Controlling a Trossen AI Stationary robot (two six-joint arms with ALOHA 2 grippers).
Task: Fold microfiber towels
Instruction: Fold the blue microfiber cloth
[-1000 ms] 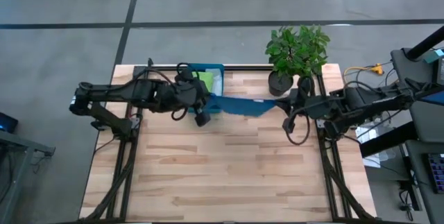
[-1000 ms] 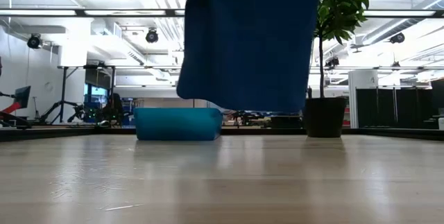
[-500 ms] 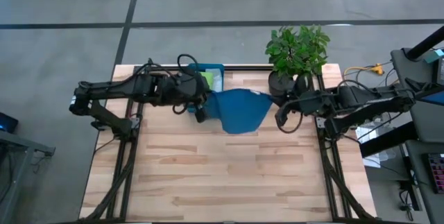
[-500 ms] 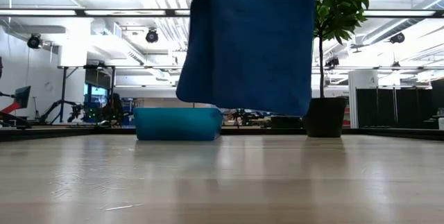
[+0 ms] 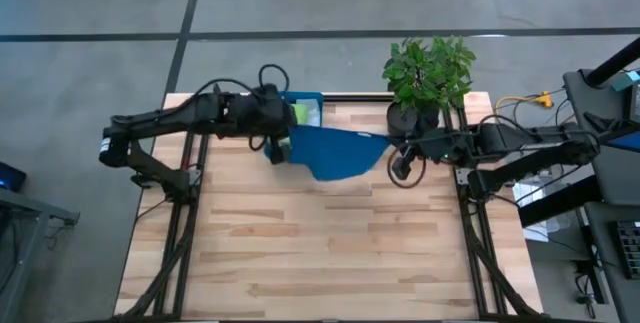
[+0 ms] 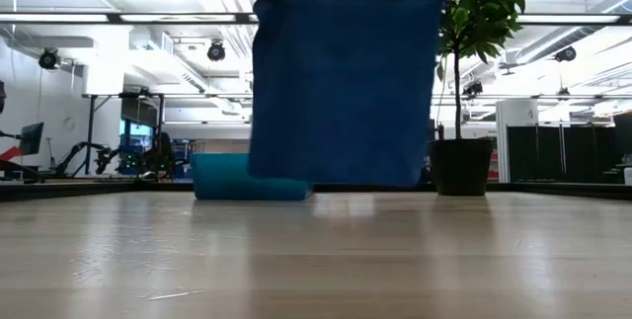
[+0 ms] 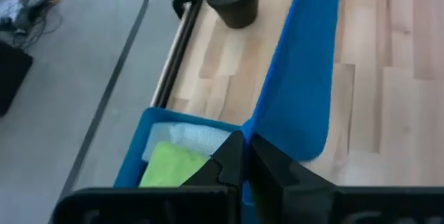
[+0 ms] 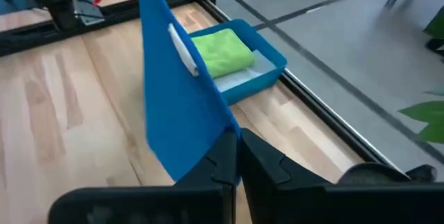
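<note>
From above, you see the blue towel (image 5: 335,150) stretched between both arms over the far part of the table (image 5: 320,253). Your left gripper (image 5: 281,149) pinches its left top corner just in front of the tray (image 5: 313,98); your right gripper (image 5: 393,147) pinches the opposite corner, close beside the plant pot (image 5: 403,118). Both claws are clamped tight on cloth. The towel sags toward the near side between them. A lime towel (image 5: 298,113) lies in the tray.

At table height, you see the blue towel (image 6: 344,82) hanging as a flat sheet, its top edge nearly level and taut, its bottom edge clear of the tabletop (image 6: 316,255). The dark grippers show only at the two upper corners. The tray (image 6: 222,177) sits behind it, partly covered, and the pot (image 6: 461,166) stands behind its other edge.

From your left wrist, the fingers (image 7: 229,158) meet on the blue towel (image 7: 305,64), which runs edge-on away toward the pot (image 7: 234,1). Beside the fingers, the tray (image 7: 132,158) holds the lime towel (image 7: 170,163) on a pale cloth (image 7: 201,137).

From your right wrist, the fingers (image 8: 225,156) are closed on the blue towel (image 8: 173,106), seen edge-on with a white tag (image 8: 182,50) on it. Beyond it, the tray (image 8: 267,54) holds the lime towel (image 8: 223,50) over the pale cloth (image 8: 243,78).
</note>
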